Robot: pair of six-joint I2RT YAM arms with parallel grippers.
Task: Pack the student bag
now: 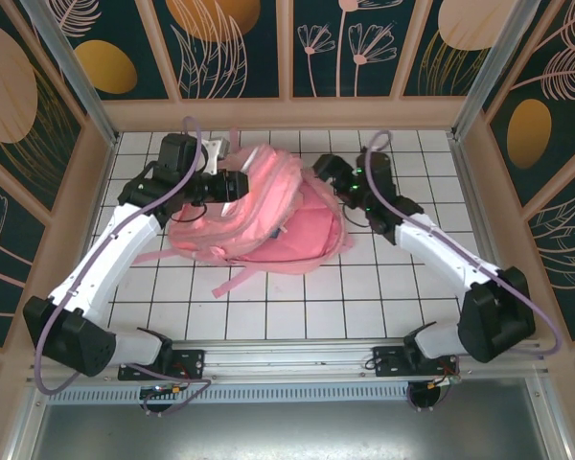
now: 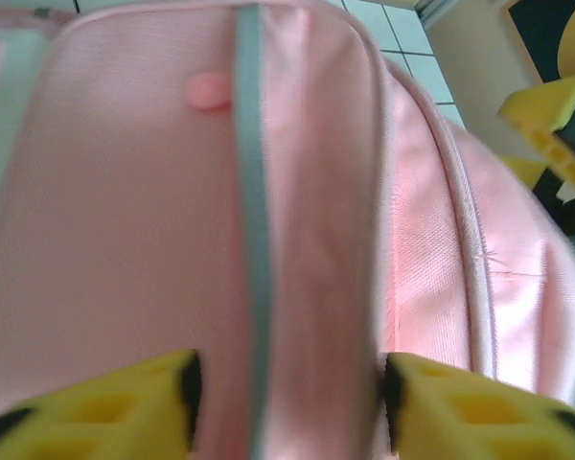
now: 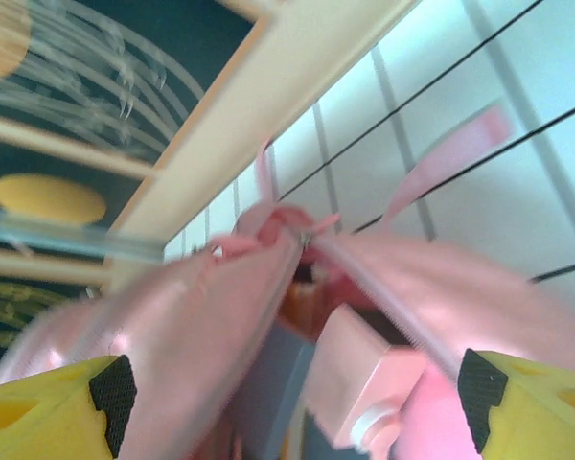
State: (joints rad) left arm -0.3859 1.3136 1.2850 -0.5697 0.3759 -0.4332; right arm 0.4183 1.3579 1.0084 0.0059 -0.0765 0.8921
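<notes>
The student bag (image 1: 268,206), a large soft pink backpack, lies in the middle of the white gridded table. My left gripper (image 1: 240,184) is against its upper left side. In the left wrist view the yellow fingers (image 2: 105,412) stand apart over the bag's pink fabric and its grey stripe (image 2: 254,211), gripping nothing. My right gripper (image 1: 324,172) is at the bag's upper right edge. It (image 3: 292,402) is wide open over the bag's unzipped mouth (image 3: 316,287). Inside show a pink box with a white cap (image 3: 364,383) and a blue-grey flat item (image 3: 268,383).
A loose pink strap (image 1: 238,280) trails from the bag toward the near side over the table (image 1: 383,287). Wooden walls (image 1: 287,113) close in the back and both sides. A yellow finger of the right gripper (image 2: 546,115) shows beyond the bag in the left wrist view.
</notes>
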